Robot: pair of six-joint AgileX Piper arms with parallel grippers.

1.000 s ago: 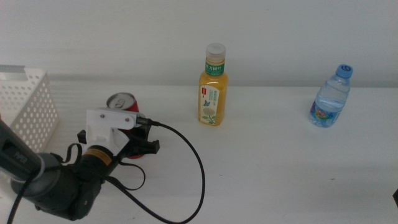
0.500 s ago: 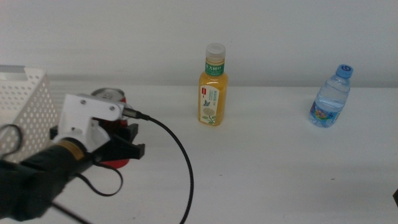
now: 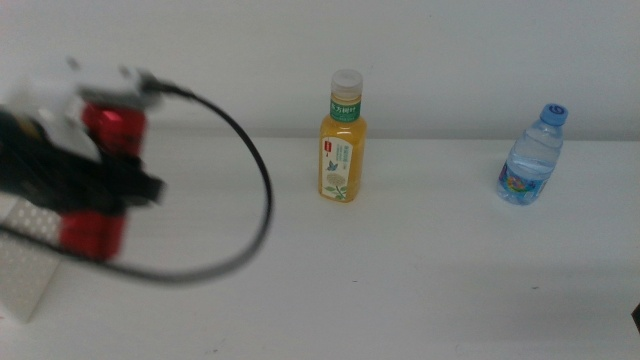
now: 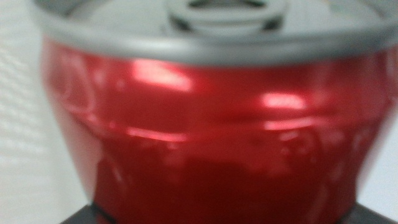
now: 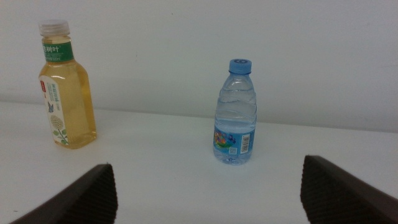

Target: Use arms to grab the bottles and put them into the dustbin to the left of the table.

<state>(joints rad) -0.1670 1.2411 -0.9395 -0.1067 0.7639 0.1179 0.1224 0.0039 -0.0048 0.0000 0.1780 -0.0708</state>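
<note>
My left gripper is shut on the slim red can, held in the air at the far left; arm and can are motion-blurred. The can fills the left wrist view, with only dark jaw edges showing at its base. Below the can, a corner of the white perforated dustbin shows. The orange juice bottle stands upright mid-table, and the blue-capped water bottle at the right. My right gripper is open, facing the water bottle from some distance.
The white table spreads out in front of both standing bottles. A black cable loops from the left wrist over the table's left part. A white wall backs the table.
The left arm has lifted the red can off the table and swung it up and to the left, over the dustbin's edge. The other two bottles have not moved.
</note>
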